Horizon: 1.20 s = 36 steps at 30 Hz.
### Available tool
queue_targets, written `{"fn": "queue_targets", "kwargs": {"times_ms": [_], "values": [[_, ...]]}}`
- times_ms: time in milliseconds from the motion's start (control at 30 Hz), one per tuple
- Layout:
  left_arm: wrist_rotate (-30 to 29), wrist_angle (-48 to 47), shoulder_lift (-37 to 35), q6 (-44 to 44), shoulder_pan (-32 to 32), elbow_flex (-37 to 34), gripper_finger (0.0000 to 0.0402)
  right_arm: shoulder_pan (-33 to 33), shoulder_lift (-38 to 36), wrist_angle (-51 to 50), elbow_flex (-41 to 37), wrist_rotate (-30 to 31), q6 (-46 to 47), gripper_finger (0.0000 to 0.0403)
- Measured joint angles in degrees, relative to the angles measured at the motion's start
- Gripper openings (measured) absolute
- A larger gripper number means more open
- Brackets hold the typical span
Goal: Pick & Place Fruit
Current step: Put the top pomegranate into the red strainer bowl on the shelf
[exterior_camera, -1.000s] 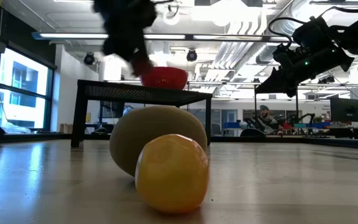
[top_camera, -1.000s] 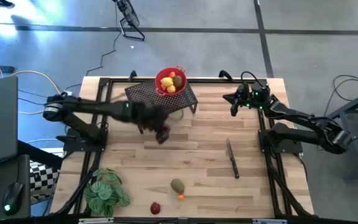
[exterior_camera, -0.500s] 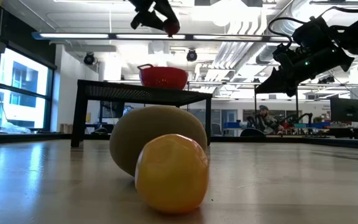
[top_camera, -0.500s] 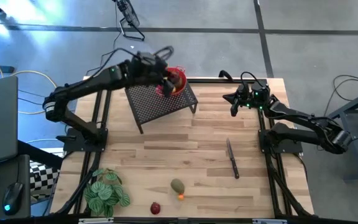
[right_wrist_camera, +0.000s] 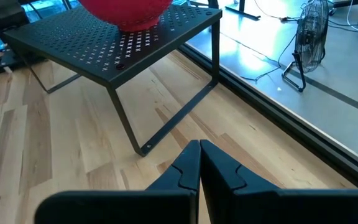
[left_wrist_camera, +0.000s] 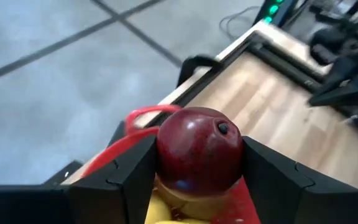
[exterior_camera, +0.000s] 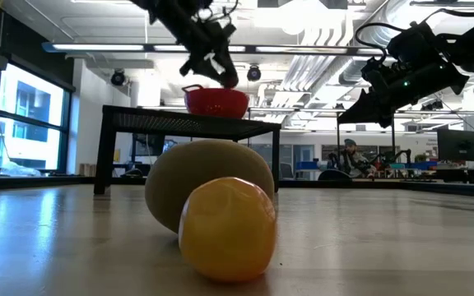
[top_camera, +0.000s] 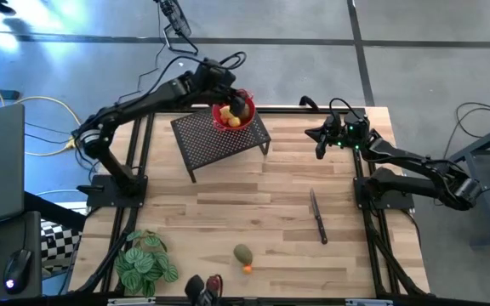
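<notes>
My left gripper [top_camera: 237, 104] hangs over the red mesh bowl [top_camera: 226, 119], shut on a dark red ball of fruit [left_wrist_camera: 199, 152]. The bowl stands on a black perforated stand [top_camera: 219, 136] at the table's far side and holds yellow fruit [top_camera: 230, 120]. Near the front edge lie an olive-green oval [top_camera: 243, 253], a tiny orange fruit [top_camera: 247, 269] and another dark red ball [top_camera: 214, 282]. The low view shows the oval [exterior_camera: 208, 185] and the orange fruit [exterior_camera: 227, 228] close up. My right gripper [top_camera: 320, 144] waits shut at the far right, touching nothing. My left gripper pinches the dark red ball between its two fingers, one on each opposite side [left_wrist_camera: 165, 163]. The fingers [left_wrist_camera: 269, 177] slant down from the table's left. The ball is lifted clear, just above the yellow fruit [left_wrist_camera: 166, 210] in the bowl, its stem dimple [left_wrist_camera: 222, 129] turned up.
A knife [top_camera: 317, 217] lies on the wood right of centre. A green leafy plant [top_camera: 145, 262] sits at the near left corner. The black frame rails [top_camera: 373, 246] run along both sides of the table.
My left gripper has carried the dark red ball from in front of the stand, over the table's middle, up and toward the far edge. It has then come down a little over the red bowl. Its fingers have stayed shut on the ball.
</notes>
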Motion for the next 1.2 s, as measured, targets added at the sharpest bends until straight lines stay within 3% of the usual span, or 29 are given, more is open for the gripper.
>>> {"fn": "queue_targets", "kwargs": {"times_ms": [300,600,1200], "values": [[-7.36,-0.11,1.4,-0.04,0.12,0.0,0.0209,0.02,0.0,0.0,0.0,0.0,0.0,0.0002],[-14.43,-9.04,1.4,-3.52,0.17,0.0,0.0209,0.02,0.0,0.0,0.0,0.0,-0.02,0.0002],[-14.23,-6.79,1.4,-4.52,0.17,0.0,0.0209,0.02,0.0,0.0,0.0,0.0,-0.02,0.0002]]}}
